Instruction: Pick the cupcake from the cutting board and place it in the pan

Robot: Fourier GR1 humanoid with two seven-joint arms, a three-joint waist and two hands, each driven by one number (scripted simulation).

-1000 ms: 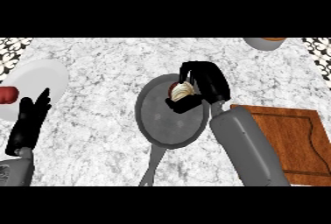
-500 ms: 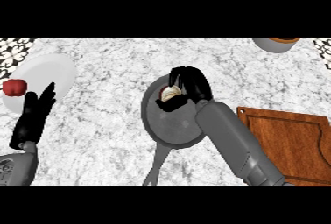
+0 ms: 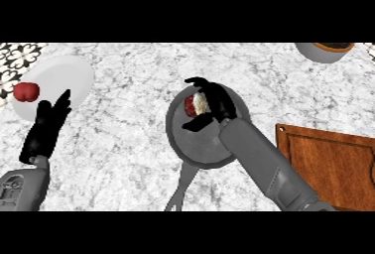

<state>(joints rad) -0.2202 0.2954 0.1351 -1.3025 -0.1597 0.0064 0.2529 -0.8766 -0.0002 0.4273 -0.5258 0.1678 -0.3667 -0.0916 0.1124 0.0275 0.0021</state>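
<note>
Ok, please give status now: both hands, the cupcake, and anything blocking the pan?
Right hand open over the pan, cupcake in it. Left hand open, resting at left by plate. Nothing blocking the pan.

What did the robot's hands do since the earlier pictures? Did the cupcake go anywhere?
The right hand opened round the cupcake in the pan, turning a little so more of the cupcake shows. It has let go. The left hand stayed open by the white plate with the red fruit.
</note>
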